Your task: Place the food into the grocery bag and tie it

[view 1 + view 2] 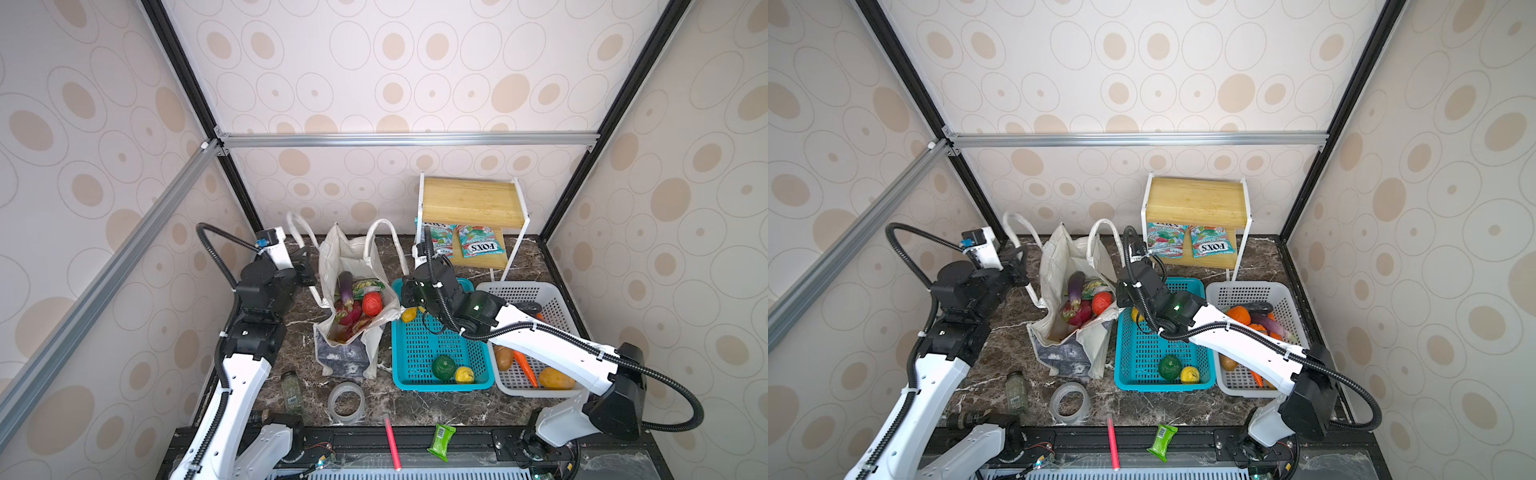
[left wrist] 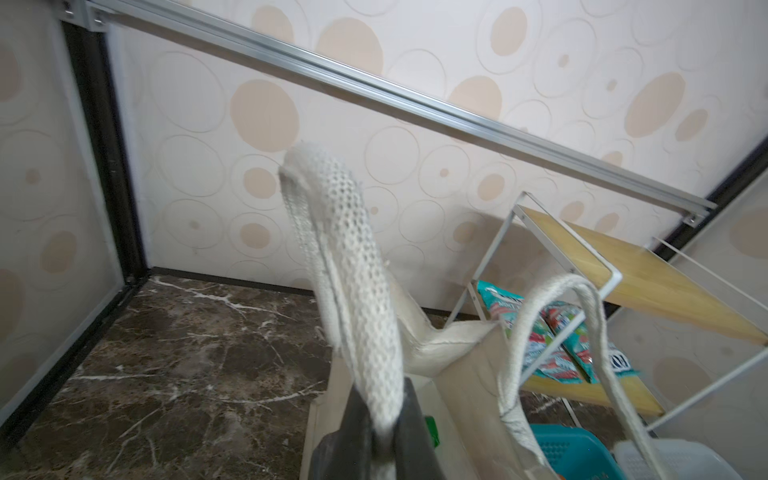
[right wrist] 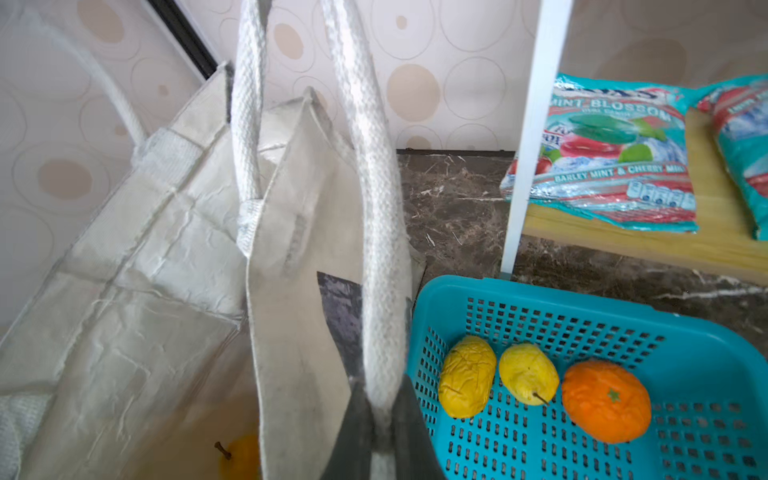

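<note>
Left wrist view gives you the left claw (image 2: 384, 415) pinched tight on the left handle (image 2: 353, 257), the strap arching up from between its jaws. Right wrist view shows the same of the right claw (image 3: 380, 419): clamped on the right handle (image 3: 374, 208), beside the teal basket (image 3: 582, 309). In both top views your left arm (image 1: 245, 374) comes up from the front left, elbow bent, wrist turned toward the bag (image 1: 330, 253). Your right arm (image 1: 552, 345) lies low across the white basket (image 1: 555, 297) and the teal one. The bag stands open on the bench (image 1: 415, 409), left of the baskets.

Count two handles, two baskets and two FOX'S packets (image 1: 480, 243) on the shelf (image 1: 469, 199). In the bag you can see one eggplant (image 1: 345, 286), one red ball (image 1: 372, 303), one dragon fruit (image 1: 345, 313) and a green packet (image 1: 365, 286).

Only the right wrist view shows three fruits at the teal basket's far end: two yellow fruits (image 3: 467, 376) and one orange (image 3: 606, 401). From above, the arm covers most of them. A top view adds a green ball (image 1: 444, 368) and a yellow ball (image 1: 464, 375) at the near end.
</note>
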You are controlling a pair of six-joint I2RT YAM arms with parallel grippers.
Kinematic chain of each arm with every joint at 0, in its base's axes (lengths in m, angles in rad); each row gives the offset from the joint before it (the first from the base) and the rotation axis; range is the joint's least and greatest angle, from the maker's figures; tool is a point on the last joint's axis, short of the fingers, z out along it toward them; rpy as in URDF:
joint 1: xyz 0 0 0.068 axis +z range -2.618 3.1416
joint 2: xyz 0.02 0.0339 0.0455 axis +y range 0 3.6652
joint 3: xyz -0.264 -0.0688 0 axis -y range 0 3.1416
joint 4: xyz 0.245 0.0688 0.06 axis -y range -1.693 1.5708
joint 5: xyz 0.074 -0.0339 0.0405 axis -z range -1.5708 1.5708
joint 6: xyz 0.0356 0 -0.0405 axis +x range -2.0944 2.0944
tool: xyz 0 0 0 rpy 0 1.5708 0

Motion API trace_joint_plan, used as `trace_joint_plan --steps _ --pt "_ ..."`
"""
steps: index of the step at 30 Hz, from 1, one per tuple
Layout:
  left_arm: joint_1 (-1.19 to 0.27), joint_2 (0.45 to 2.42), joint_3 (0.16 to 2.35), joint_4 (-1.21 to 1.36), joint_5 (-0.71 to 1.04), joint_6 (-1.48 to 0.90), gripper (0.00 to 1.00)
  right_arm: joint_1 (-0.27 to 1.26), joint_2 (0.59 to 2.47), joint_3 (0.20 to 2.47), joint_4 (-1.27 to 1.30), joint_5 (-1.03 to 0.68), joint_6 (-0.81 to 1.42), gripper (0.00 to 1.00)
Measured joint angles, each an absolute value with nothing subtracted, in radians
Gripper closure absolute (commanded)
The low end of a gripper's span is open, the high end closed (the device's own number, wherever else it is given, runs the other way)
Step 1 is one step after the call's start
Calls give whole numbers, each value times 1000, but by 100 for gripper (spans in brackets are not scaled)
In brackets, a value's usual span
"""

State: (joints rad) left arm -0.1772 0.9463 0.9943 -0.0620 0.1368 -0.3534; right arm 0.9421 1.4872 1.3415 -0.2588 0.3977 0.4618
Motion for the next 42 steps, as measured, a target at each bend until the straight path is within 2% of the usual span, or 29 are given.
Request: trace_joint_plan --steps 4,13,20,24,28,30,34,42 --pt "-296 1013 1088 -132 133 -311 100 949 1487 1324 -199 350 360 100" --pt "-441 1155 1265 -295 121 -279 97 950 1489 1274 -57 220 241 100" --pt "-535 1203 1340 -417 133 -282 80 951 1510 1243 45 162 222 100" --pt "-545 1202 1356 -479 132 -291 61 951 1520 1237 87 157 222 100" --pt "-546 1195 1361 -523 110 -300 56 951 1521 1219 123 156 223 100" --pt "-546 1190 1364 -539 81 -304 49 951 1521 1215 133 156 226 100" --pt "-546 1177 1362 -517 28 -363 46 951 1519 1202 164 155 230 100" --pt "-546 1124 1188 -182 -18 -635 45 951 1481 1144 194 153 242 100"
